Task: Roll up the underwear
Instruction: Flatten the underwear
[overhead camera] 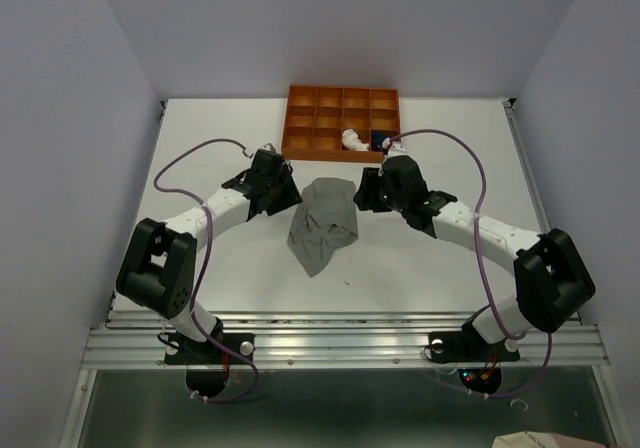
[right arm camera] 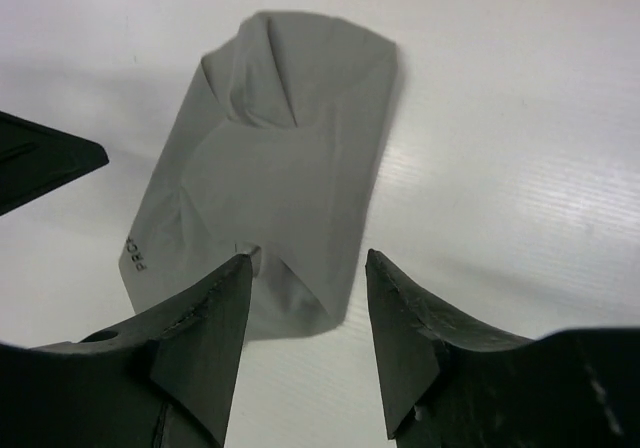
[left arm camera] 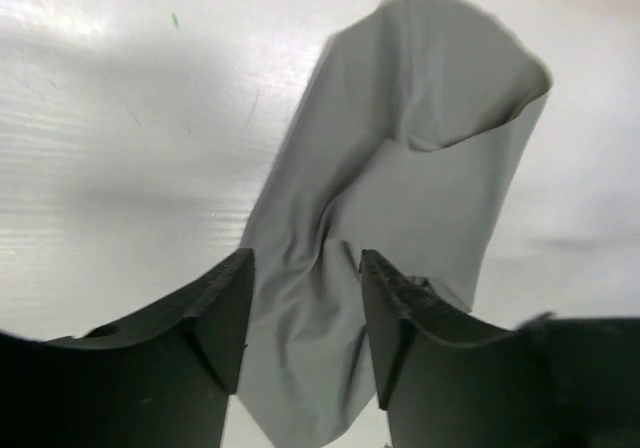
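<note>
Plain grey cloth underwear (overhead camera: 322, 226), frame centre: likely limp, light; pinch upper-edge corners. Left gripper (left arm camera: 305, 268), right gripper (right arm camera: 308, 268): jaws apart.

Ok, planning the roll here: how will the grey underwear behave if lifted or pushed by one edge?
Probably floppy: the grey underwear lies creased and folded over on the table, so a lifted edge would likely droop. It looks thin and flat, so likely light. Pushed, it would probably bunch up rather than slide whole.
</note>
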Available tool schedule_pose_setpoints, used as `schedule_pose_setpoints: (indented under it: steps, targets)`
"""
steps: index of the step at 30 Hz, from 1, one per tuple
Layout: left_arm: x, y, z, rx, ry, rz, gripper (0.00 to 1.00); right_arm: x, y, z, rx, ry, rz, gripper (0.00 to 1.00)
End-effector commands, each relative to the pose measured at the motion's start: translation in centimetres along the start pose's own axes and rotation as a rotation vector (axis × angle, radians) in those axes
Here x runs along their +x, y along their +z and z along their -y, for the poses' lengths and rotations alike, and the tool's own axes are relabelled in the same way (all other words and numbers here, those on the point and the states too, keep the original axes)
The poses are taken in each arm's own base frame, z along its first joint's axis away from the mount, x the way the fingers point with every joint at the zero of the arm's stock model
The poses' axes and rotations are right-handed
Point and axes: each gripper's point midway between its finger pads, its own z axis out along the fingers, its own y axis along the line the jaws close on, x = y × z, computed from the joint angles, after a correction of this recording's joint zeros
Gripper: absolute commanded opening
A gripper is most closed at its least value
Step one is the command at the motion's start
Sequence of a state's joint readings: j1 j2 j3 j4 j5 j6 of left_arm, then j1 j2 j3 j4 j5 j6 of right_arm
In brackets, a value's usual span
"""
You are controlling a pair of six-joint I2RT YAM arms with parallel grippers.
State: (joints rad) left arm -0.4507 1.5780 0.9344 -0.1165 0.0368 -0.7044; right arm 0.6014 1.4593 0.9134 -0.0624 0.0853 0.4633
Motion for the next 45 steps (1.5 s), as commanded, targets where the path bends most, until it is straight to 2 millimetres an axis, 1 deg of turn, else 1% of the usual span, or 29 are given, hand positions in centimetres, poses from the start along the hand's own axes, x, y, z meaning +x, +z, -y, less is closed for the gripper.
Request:
schedule_pose_setpoints:
  steps: [1,2,3,4,5,6,8,9,10,11,13,15,21,25,28,29,31,32,34,35,37,38,39,40,41,42,43,44,45]
  targets:
    - [-5.2,-2.2,1.7,-0.018,0.057,0.149,0.65,-3.1,1.9,0.8,0.071,-0.003,0.062,0.56]
    - [-5.2,-2.2,1.7,-0.019,0.071,0.149,0.65,-3.8,1.8,0.4,0.062,0.000,0.076,0.56]
    - [-5.8,-1.7,2.1,-0.019,0.083,0.154,0.69,-3.4,2.9,1.1,0.078,0.006,0.053,0.56]
    - [-6.0,-1.4,2.1,-0.027,0.088,0.151,0.69,-3.3,3.4,0.9,0.072,0.007,0.045,0.56]
    - [-5.9,-0.4,1.9,-0.046,0.119,0.131,0.69,-4.3,3.9,1.0,0.073,0.020,0.055,0.56]
    - [-6.5,-0.3,2.9,-0.024,0.132,0.130,0.69,-3.7,4.9,1.5,0.079,0.025,0.029,0.56]
    - [-6.8,1.1,3.3,-0.021,0.166,0.109,0.69,-4.2,6.1,1.8,0.088,0.028,0.026,0.56]
    - [-6.9,1.5,3.4,-0.028,0.169,0.105,0.69,-4.7,6.1,1.6,0.083,0.026,0.036,0.57]
    - [-7.0,1.9,3.4,-0.036,0.177,0.098,0.69,-4.3,6.8,1.8,0.095,0.024,0.024,0.57]
    - [-6.7,2.8,3.0,-0.054,0.183,0.080,0.69,-4.4,7.3,2.3,0.105,0.030,0.021,0.56]
    - [-7.0,3.5,3.0,-0.069,0.187,0.075,0.67,-4.5,8.3,2.6,0.109,0.036,0.013,0.57]
    - [-6.6,4.6,2.7,-0.089,0.192,0.048,0.63,-4.7,8.9,2.5,0.110,0.039,0.013,0.57]
    - [-5.0,6.8,1.9,-0.100,0.180,-0.007,0.55,-3.2,10.6,3.2,0.126,0.031,-0.028,0.57]
    - [-3.9,8.0,1.4,-0.106,0.173,-0.041,0.54,-2.3,11.8,3.7,0.142,0.030,-0.050,0.57]
    - [-3.0,8.7,1.2,-0.107,0.178,-0.066,0.45,-1.8,12.7,3.9,0.149,0.028,-0.064,0.56]
    - [-2.6,8.9,1.3,-0.100,0.180,-0.082,0.39,-1.8,13.0,3.9,0.151,0.026,-0.064,0.50]
    - [-1.9,9.0,1.5,-0.082,0.184,-0.106,0.20,-1.4,13.6,4.1,0.155,0.026,-0.076,0.42]
    - [-1.7,8.9,1.7,-0.073,0.184,-0.111,0.00,-1.3,13.7,4.0,0.148,0.026,-0.080,0.32]
    - [-1.3,8.8,1.7,-0.060,0.183,-0.113,0.00,-0.8,13.8,3.6,0.118,0.024,-0.096,0.22]
    - [-1.7,8.3,2.0,-0.049,0.178,-0.096,0.00,-0.8,13.7,3.3,0.102,0.010,-0.101,0.09]
    - [-2.3,7.6,2.3,-0.048,0.165,-0.067,0.00,-0.7,13.3,2.5,0.053,-0.002,-0.109,0.01]
    - [-3.5,6.4,2.8,-0.040,0.157,-0.020,0.00,-2.0,12.4,1.5,0.005,-0.031,-0.074,0.01]
    - [-4.0,5.7,3.0,-0.034,0.151,0.005,0.00,-2.9,11.8,0.4,-0.053,-0.045,-0.047,0.01]
    - [-5.0,4.7,3.4,-0.031,0.137,0.054,0.00,-2.4,11.1,0.4,-0.071,-0.059,-0.046,0.01]
    - [-5.7,3.8,3.7,-0.017,0.134,0.086,0.00,-2.9,10.3,-0.1,-0.096,-0.074,-0.026,0.01]
    - [-6.9,1.6,4.6,0.016,0.126,0.149,0.00,-5.0,8.7,-1.6,-0.158,-0.098,0.037,0.01]
    - [-7.5,0.5,5.0,0.030,0.116,0.181,0.00,-5.3,7.8,-2.1,-0.187,-0.108,0.052,0.01]
    - [-8.7,-1.9,5.8,0.064,0.109,0.245,0.00,-5.9,5.9,-2.7,-0.220,-0.122,0.081,0.01]
    - [-9.0,-2.9,5.9,0.069,0.102,0.268,0.00,-6.6,5.0,-3.5,-0.259,-0.129,0.115,0.01]
